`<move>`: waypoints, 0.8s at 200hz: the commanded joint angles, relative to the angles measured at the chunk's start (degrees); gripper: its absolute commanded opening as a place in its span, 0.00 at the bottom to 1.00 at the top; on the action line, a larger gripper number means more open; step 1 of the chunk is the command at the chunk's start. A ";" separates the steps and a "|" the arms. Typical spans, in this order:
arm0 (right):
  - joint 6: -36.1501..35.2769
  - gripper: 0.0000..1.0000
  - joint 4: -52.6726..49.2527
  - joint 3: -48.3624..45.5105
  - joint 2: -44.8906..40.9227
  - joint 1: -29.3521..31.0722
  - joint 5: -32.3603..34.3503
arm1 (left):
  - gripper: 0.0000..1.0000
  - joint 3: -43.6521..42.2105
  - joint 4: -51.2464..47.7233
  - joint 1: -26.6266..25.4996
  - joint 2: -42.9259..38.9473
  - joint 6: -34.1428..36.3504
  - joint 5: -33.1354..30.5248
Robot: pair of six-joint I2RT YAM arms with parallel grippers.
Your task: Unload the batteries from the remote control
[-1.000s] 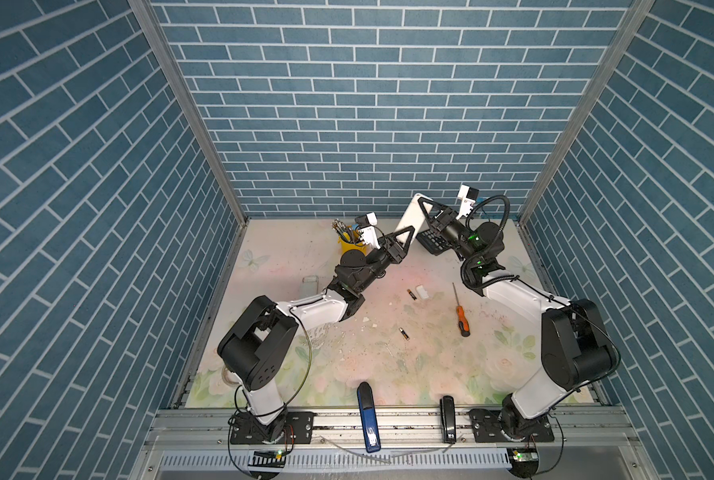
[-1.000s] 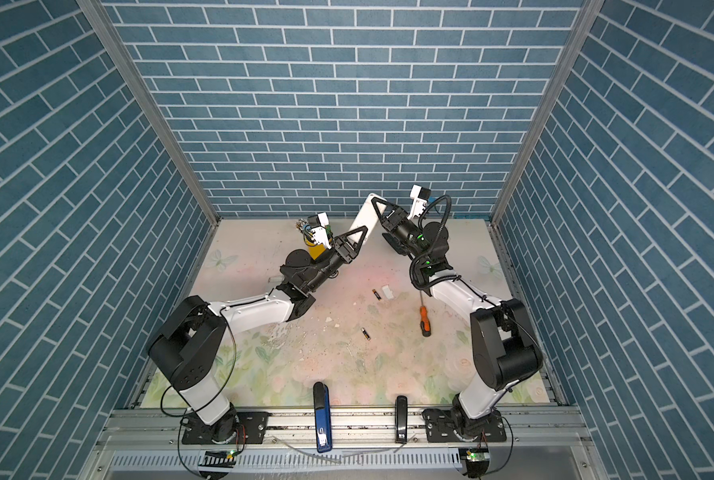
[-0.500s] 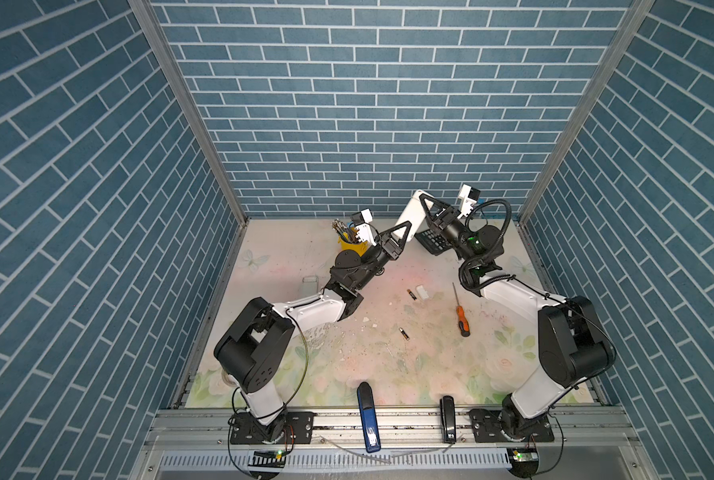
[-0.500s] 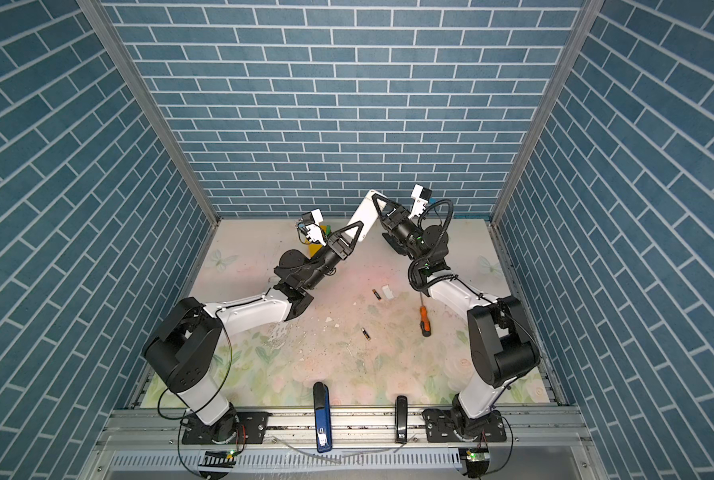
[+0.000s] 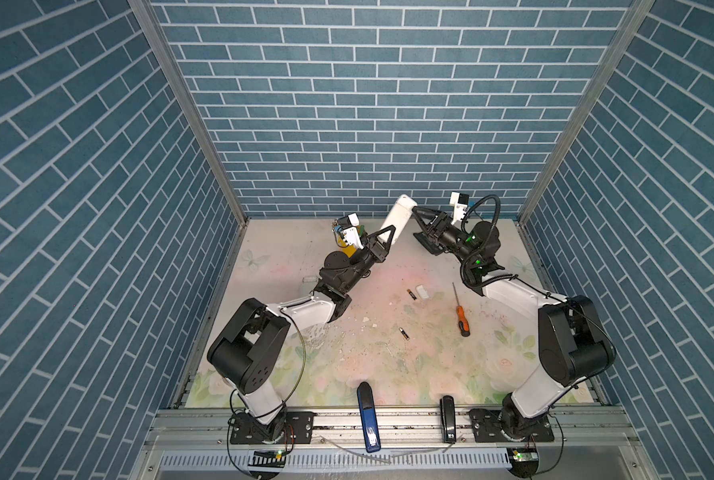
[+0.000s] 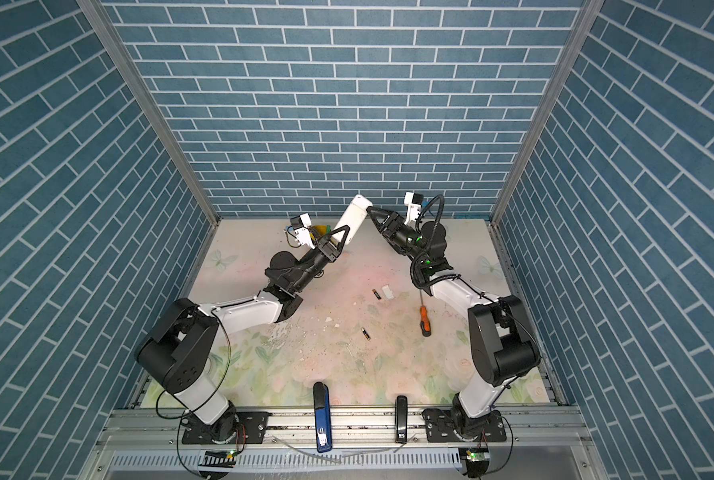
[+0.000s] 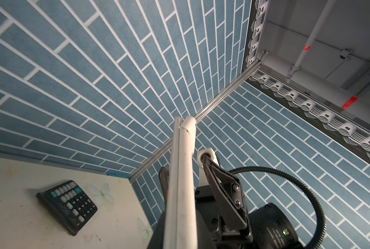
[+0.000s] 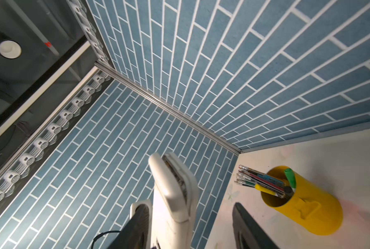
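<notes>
Left pincer [image 5: 386, 237]: clamped tight on the lower end of the remote control [image 5: 399, 214]; I have the white body lifted clear of the table [image 5: 288, 253].
Right pincer [image 5: 418, 211]: jaws apart, straddling the upper end of the remote control. In the right wrist view one finger [image 8: 139, 224] lies close beside the casing and the other [image 8: 249, 228] stands off it, so I judge nothing is gripped there.
Long axis: the remote control slopes from my left pincer up toward the back wall, its high end meeting the right pincer crosswise.
Key relation: my right arm is nearer that high end, where the right wrist view shows a dark gap along the casing edge. I cannot tell whether cells sit inside.
Unloaded so far: two batteries [image 5: 411, 294] show in both top views, flat on the table and well apart from both pincers, toward the front. One lies just beside a small white cover [image 5: 422, 291], the other [image 5: 403, 333] alone farther forward.
Surroundings: screwdriver [image 5: 462, 322] right of the batteries, calculator [image 7: 68, 204] and yellow pen cup [image 8: 304, 207] at the back, blue stapler [image 5: 367, 415] and black stapler [image 5: 447, 424] on the front rail.
Writing: none that I can read; the calculator key marks and a pale mark on the black stapler are too small.
</notes>
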 commanded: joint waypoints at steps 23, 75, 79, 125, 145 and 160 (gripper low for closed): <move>-8.29 0.63 -9.57 -1.59 -4.57 -1.45 -5.71 | 0.00 -3.39 3.61 2.07 -2.49 -0.60 3.07; -33.15 0.52 -43.27 5.88 -13.80 -0.29 -4.09 | 0.00 -3.64 -0.25 2.80 -3.70 -4.41 9.53; -35.78 0.53 -46.62 6.84 -14.53 -0.03 -3.24 | 0.00 -3.78 -1.19 3.05 -4.15 -4.77 10.54; -48.62 0.55 -65.66 14.47 -15.72 0.26 -4.05 | 0.00 -4.27 -21.72 5.25 -12.49 -2.46 22.84; -49.95 0.54 -68.04 15.89 -14.40 0.23 -5.31 | 0.00 -3.96 -32.51 5.65 -16.50 1.71 27.39; -50.31 0.54 -68.14 16.08 -13.78 0.23 -6.16 | 0.00 -4.56 -37.35 6.00 -19.28 4.14 29.62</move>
